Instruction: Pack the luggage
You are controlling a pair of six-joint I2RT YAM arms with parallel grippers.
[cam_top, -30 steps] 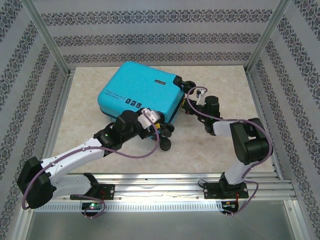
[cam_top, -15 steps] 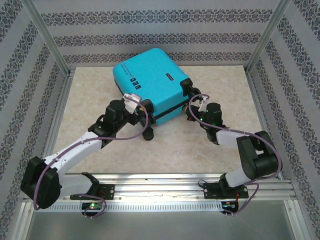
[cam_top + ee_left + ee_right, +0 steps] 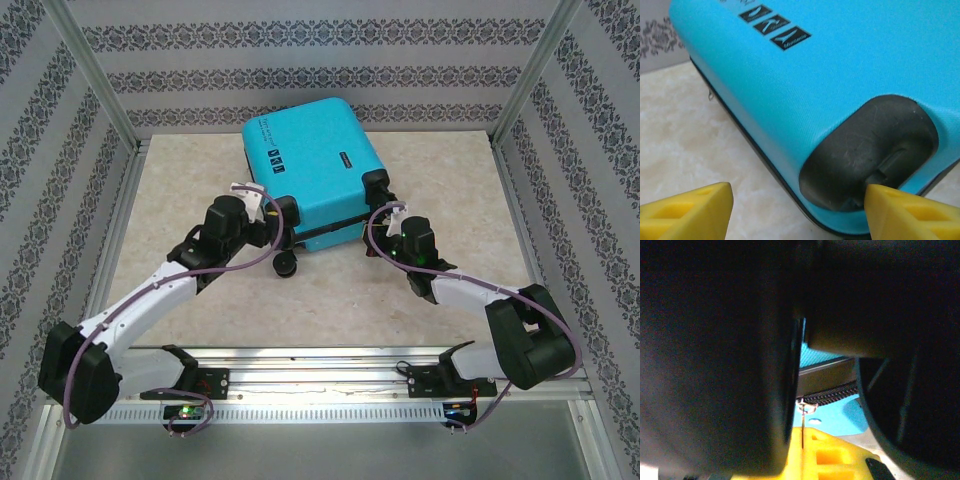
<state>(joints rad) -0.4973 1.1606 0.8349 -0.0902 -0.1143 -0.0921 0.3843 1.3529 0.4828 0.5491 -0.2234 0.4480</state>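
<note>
Here, left tool (image 3: 799, 195) released at the luggage (image 3: 310, 165) wheel corner (image 3: 870, 150), right tool (image 3: 804, 432) clenched by its zipper (image 3: 832, 394).

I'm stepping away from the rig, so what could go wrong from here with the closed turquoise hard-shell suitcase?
The open left gripper is near the rounded black wheel housing on a corner of the turquoise hard-shell suitcase; closing there, its fingers may slide off.
The right gripper seems shut on the small metal zipper pull; tugging could slip off it or drag the whole suitcase instead of unzipping.
</note>
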